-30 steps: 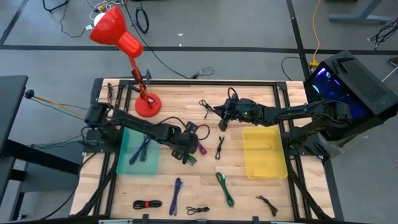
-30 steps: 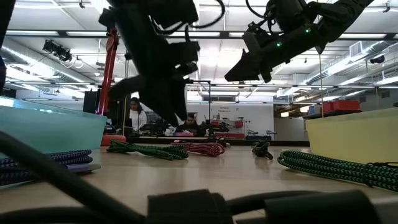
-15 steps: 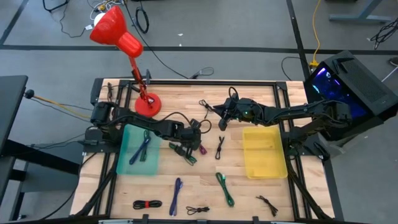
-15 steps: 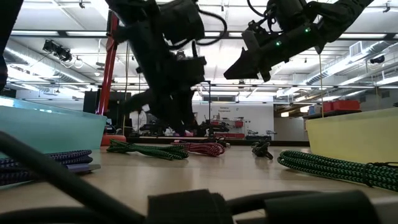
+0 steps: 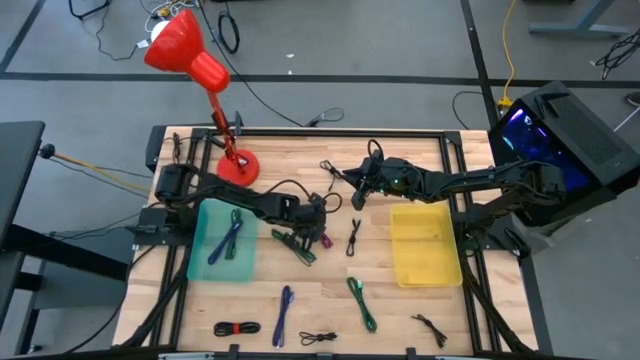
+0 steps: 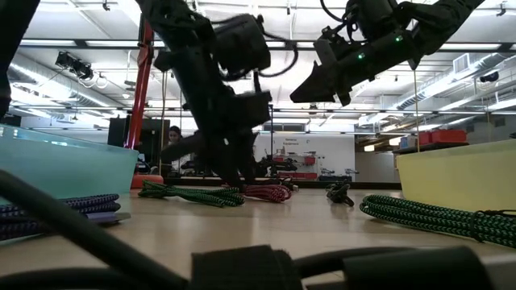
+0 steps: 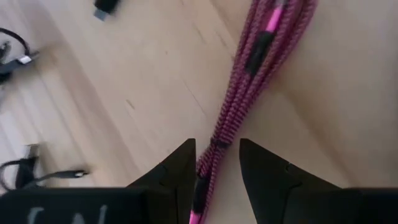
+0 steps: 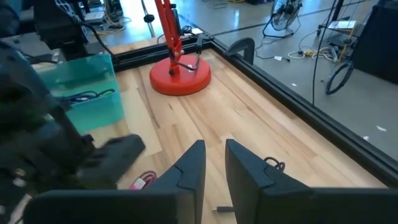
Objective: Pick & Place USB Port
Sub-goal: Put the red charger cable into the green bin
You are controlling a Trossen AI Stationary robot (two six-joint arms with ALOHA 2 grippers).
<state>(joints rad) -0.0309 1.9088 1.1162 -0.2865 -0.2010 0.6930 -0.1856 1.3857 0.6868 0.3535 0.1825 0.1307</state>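
Note:
A pink braided cable bundle [image 5: 323, 239] lies flat on the wooden table beside a green bundle [image 5: 298, 248]. It also shows in the low view [image 6: 266, 192]. My left gripper [image 5: 317, 224] is low over it, pointing down. In the left wrist view its open fingers [image 7: 217, 144] stand on either side of one end of the pink cable [image 7: 249, 68], and I see no touch. My right gripper [image 5: 357, 196] hangs high above the table's far middle [image 6: 310, 90]. Its fingers [image 8: 214, 146] are slightly open and empty.
A teal bin [image 5: 222, 243] holding a blue cable stands at the left, and a yellow bin [image 5: 425, 243] at the right. A red lamp [image 5: 237, 168] stands at the far left. Several more cable bundles lie about, among them black [image 5: 353, 237], green [image 5: 362, 303] and blue [image 5: 285, 302].
My left gripper has gone down toward the pink cable. My right arm has kept still.

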